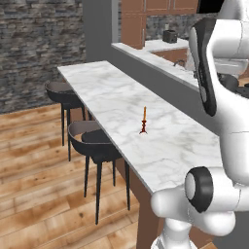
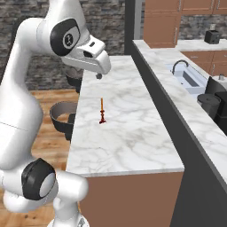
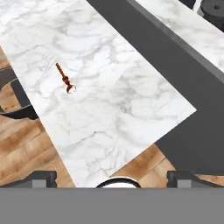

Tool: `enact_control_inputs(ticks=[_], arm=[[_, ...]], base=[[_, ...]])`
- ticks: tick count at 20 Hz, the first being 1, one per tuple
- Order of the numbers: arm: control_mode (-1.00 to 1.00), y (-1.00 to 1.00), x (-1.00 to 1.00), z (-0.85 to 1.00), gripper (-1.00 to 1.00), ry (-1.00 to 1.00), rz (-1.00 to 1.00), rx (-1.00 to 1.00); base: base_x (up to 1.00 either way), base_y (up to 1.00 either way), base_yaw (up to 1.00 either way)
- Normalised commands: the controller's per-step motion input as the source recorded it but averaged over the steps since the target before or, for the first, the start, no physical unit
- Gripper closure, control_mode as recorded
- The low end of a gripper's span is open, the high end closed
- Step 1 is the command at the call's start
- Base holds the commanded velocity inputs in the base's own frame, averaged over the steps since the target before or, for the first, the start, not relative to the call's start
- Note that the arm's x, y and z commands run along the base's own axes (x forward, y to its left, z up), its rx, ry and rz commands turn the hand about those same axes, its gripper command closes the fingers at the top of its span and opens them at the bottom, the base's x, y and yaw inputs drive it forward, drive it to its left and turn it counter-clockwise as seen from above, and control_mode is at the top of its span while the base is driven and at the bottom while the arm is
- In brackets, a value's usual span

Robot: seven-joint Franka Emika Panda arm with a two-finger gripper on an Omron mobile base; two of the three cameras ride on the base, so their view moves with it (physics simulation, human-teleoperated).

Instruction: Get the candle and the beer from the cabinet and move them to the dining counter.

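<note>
The candle [image 1: 143, 120] [image 2: 102, 111], a thin orange taper on a small dark red holder, stands upright on the white marble dining counter [image 1: 112, 92] [image 2: 128, 133], apart from everything else. In the hand view the candle [image 3: 65, 79] sits left of centre on the counter [image 3: 113, 113]. My gripper [image 2: 98, 74] [image 3: 113, 177] hangs well above the counter, on the near side of the candle, open and holding nothing. The beer is out of view.
Two black stools [image 1: 92, 141] [image 1: 63, 92] stand along the counter's outer side over wooden floor. A grey raised wall [image 2: 177, 119] backs the counter. Beyond it lie a worktop with a sink [image 2: 186, 77], a black appliance [image 2: 208, 104] and brown wooden cabinets [image 1: 155, 6].
</note>
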Motion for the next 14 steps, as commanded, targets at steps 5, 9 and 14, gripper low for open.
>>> enact_control_inputs(ticks=[5, 9, 14], arm=[[-1.0, 0.05, -0.76, -0.02, -1.0, 0.0, 0.0, 0.05], [-1.0, 0.39, -0.51, -0.17, -1.0, -0.01, 0.07, 0.0], [-1.0, 0.5, -0.39, -0.32, -1.0, -0.01, 0.03, -0.07]], base=[[0.0, 0.0, 0.0], [0.0, 0.0, 0.0], [0.0, 0.0, 0.0]])
